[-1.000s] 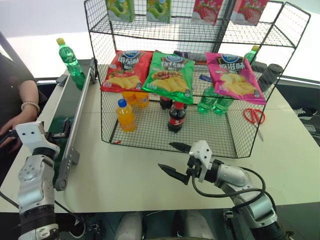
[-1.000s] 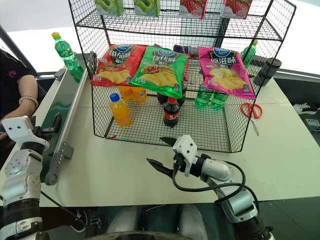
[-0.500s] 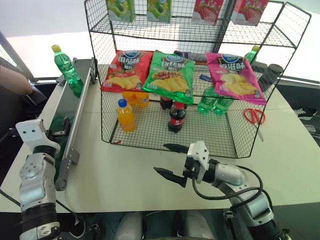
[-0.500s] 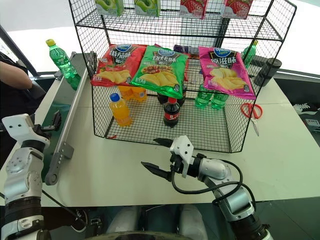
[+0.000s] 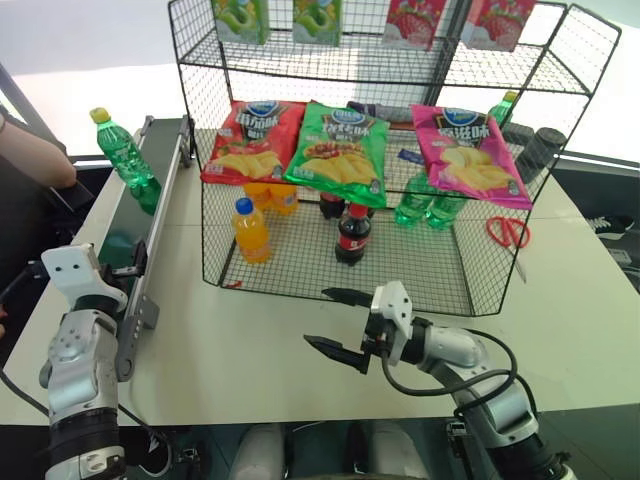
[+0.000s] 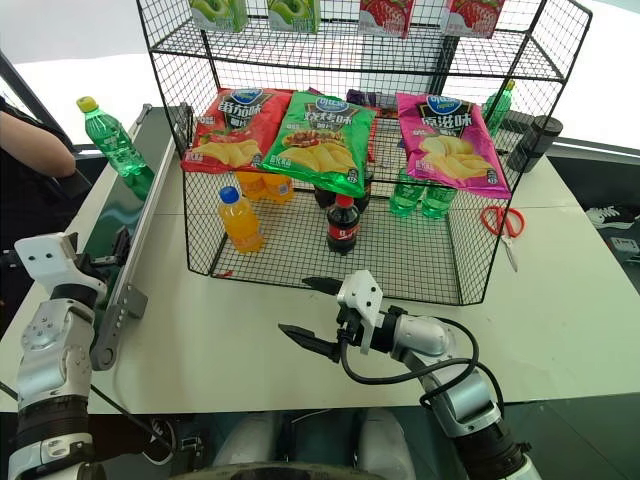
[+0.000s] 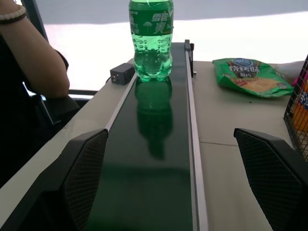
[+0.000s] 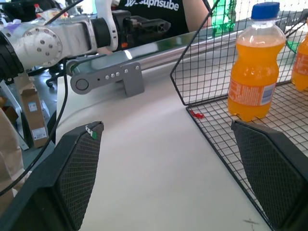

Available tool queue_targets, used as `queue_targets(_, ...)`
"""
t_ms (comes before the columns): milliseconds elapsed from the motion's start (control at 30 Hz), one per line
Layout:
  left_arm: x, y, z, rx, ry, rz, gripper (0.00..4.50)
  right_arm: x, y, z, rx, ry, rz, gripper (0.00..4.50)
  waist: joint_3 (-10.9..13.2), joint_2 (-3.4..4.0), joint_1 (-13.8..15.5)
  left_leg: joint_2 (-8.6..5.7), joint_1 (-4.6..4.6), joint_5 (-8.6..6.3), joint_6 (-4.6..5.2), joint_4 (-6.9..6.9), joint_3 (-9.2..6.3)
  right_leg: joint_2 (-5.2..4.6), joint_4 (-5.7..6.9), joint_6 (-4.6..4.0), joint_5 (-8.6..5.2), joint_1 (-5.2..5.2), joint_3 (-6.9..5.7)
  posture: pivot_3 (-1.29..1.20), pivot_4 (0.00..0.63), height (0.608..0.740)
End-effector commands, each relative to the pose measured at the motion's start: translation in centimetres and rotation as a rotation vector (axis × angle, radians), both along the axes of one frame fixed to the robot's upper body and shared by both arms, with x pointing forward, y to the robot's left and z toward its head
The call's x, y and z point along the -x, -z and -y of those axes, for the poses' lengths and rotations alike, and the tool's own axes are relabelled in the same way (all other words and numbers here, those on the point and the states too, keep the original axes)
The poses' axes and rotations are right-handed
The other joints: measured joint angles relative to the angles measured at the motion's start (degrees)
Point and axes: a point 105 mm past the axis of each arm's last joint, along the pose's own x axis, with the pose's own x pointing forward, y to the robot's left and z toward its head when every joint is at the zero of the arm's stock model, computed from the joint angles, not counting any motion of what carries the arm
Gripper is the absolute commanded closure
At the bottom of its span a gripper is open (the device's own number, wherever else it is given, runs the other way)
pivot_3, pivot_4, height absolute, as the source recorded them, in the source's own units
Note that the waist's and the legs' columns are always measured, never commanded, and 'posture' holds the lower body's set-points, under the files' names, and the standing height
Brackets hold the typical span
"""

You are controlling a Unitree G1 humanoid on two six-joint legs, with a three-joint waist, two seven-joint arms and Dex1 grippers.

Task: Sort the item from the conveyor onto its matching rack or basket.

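The small translucent green plastic soda bottle with a yellow cap stands upright on the long dark green conveyor belt, well ahead of my left gripper. The black wire-mesh rack stands just beyond my right gripper.

White table carries the conveyor along its left edge, black wire-mesh rack mid-table, red-handled scissors right of the rack, a green snack bag lying flat beside the conveyor's far end.
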Motion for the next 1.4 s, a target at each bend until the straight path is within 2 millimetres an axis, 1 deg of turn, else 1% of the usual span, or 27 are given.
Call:
queue_targets(33, 0.4, -1.0, -0.7, -0.025, -0.029, 0.050, 0.00, 0.3, -0.8, -0.6, -0.026, -0.035, 0.015, 0.08, 0.00, 0.00, 0.01, 0.00, 0.00, 0.00, 0.00, 0.00, 0.00, 0.00, 0.00, 0.00, 0.00, 0.00, 0.00, 0.00, 0.150, 0.724)
queue_targets(233, 1.0, -0.8, -1.3, -0.051, -0.037, 0.045, 0.00, 0.4, -0.9, -0.8, -0.028, -0.068, 0.004, 0.08, 0.00, 0.00, -0.03, 0.00, 0.00, 0.00, 0.00, 0.00, 0.00, -0.01, 0.00, 0.00, 0.00, -0.01, 0.00, 0.00, 0.150, 0.724)
queue_targets(700, 1.6, -1.0, -2.6, -0.027, -0.108, 0.080, 0.00, 0.5, -1.1, -1.0, -0.035, -0.102, -0.021, 0.08, 0.00, 0.00, -0.04, 0.00, 0.00, 0.00, 0.00, -0.01, 0.00, -0.04, 0.00, 0.00, 0.00, -0.01, -0.01, 0.00, 0.150, 0.724)
queue_targets(1400, 1.1, -0.7, -2.4, -0.025, -0.104, 0.080, 0.00, 0.5, -1.6, -1.2, -0.032, -0.126, -0.022, 0.08, 0.00, 0.00, -0.03, 0.00, -0.01, 0.00, 0.00, -0.02, 0.00, -0.06, 0.00, 0.00, 0.00, -0.02, -0.02, 0.00, 0.150, 0.724)
